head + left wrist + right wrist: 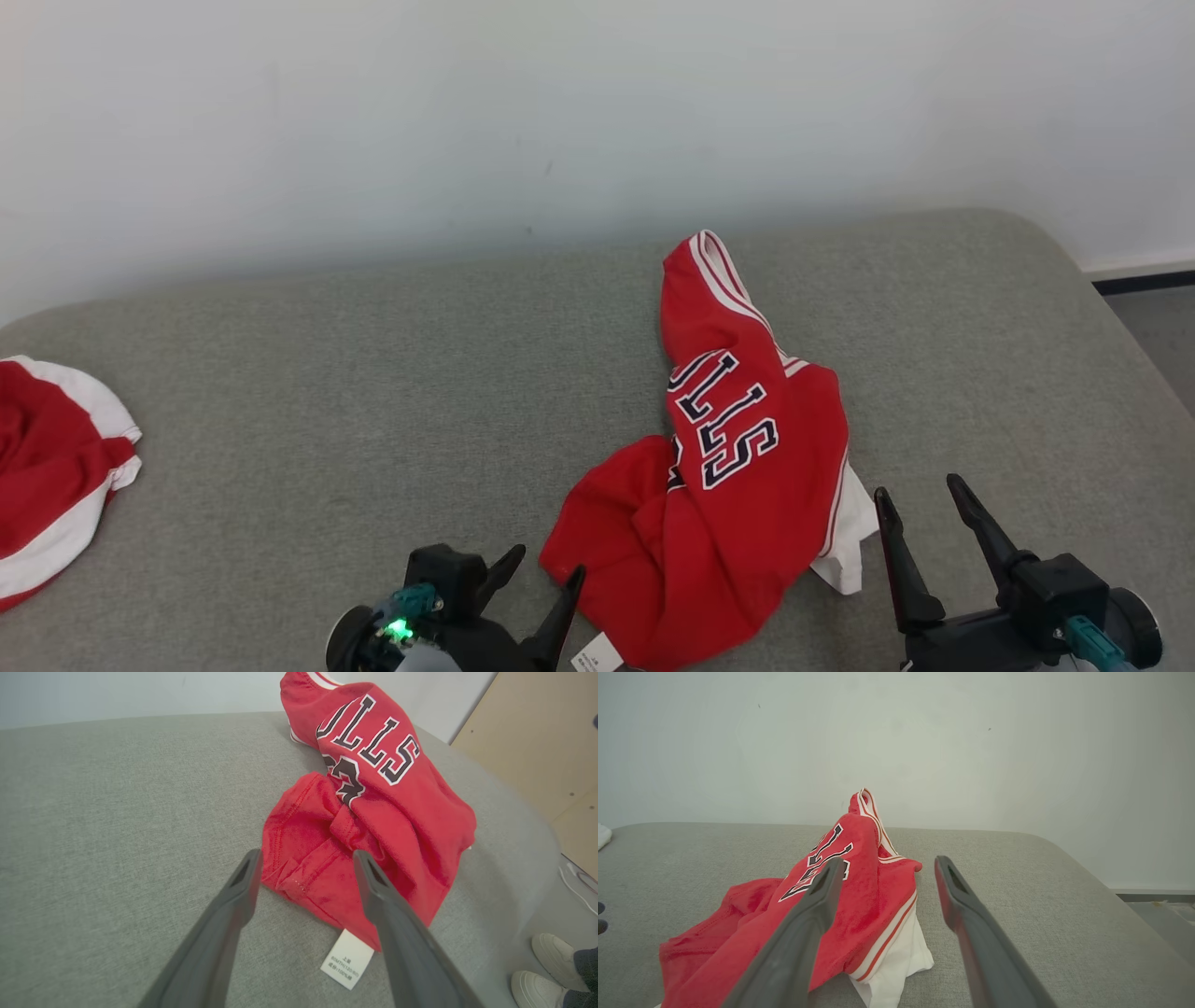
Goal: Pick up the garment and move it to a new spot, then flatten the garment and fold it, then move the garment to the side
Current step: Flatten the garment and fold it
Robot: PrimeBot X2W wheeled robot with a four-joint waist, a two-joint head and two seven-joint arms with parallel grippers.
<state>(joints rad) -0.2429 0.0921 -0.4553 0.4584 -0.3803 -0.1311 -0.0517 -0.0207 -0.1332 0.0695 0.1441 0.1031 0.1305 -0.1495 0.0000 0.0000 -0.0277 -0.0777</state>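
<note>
Watching a red basketball jersey [747,504] lying crumpled on a grey cushioned surface [327,373], right of centre and reaching toward the back edge. Reading dark, white-edged letters "LLS" [724,420] running across its upper fold. Seeing striped red-and-white trim [719,271] pointing toward the white wall [560,112]. Spotting a white underlayer [845,551] peeking out at the jersey's right side, and a white care label [348,959] lying flat at the near hem. Finding the left gripper [549,562] hovering at the jersey's near left corner, fingers spread wide, gripping nothing; not telling whether touching cloth. Finding the right gripper [917,487] hovering just right of the white corner, fingers likewise spread, holding nothing. Noting a second red-and-white garment [47,467] sitting well apart at the surface's left edge. Catching a person's white shoes [551,956] standing on the floor beyond the surface.
</note>
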